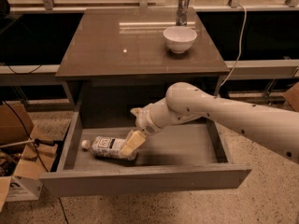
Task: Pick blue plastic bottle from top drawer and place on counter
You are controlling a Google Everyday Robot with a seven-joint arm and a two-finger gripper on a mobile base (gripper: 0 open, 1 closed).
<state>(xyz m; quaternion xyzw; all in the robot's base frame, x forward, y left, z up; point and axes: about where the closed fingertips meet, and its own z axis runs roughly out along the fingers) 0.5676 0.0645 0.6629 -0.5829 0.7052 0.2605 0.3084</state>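
Note:
The blue plastic bottle [105, 146] lies on its side on the floor of the open top drawer [187, 148], at the left, with its white cap pointing left. My gripper [131, 143] reaches down into the drawer from the right on the white arm [224, 113] and sits right at the bottle's right end, overlapping it in this view. The glossy counter [121, 45] is above the drawer.
A white bowl [180, 38] and a metal cylinder [182, 9] stand at the back right of the counter. Cardboard boxes [21, 167] sit on the floor left of the drawer. A white cable [240, 36] hangs at the right. The drawer front [145, 180] juts toward me.

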